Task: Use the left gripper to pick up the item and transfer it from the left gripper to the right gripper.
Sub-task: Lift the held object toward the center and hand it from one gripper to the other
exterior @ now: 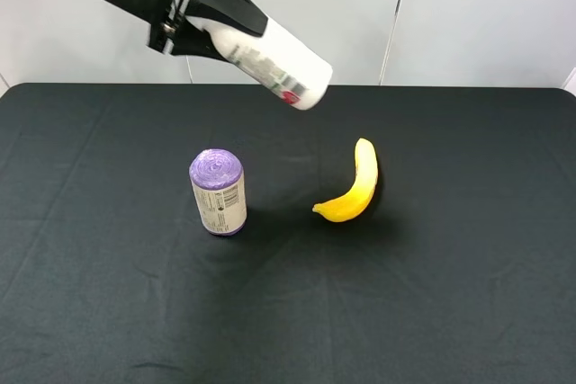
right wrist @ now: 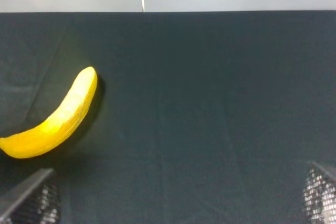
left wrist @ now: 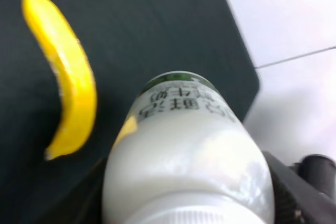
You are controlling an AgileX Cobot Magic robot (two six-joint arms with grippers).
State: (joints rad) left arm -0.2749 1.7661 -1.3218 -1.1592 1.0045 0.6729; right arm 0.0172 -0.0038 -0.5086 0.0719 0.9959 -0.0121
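My left gripper (exterior: 209, 17) is shut on the cap end of the white bottle (exterior: 274, 62) and holds it high above the table's back, tilted down to the right. The bottle's printed label shows a little red near its bottom. In the left wrist view the bottle (left wrist: 189, 156) fills the lower middle of the frame, with the black fingers (left wrist: 294, 192) beside it. My right gripper (right wrist: 181, 203) is out of the exterior high view. In its wrist view its two fingertips (right wrist: 31, 198) stand wide apart over bare cloth, holding nothing.
A purple-topped can (exterior: 219, 192) stands upright left of centre on the black tablecloth (exterior: 450, 294). A yellow banana (exterior: 353, 188) lies right of it; it also shows in the left wrist view (left wrist: 68, 77) and the right wrist view (right wrist: 55, 116).
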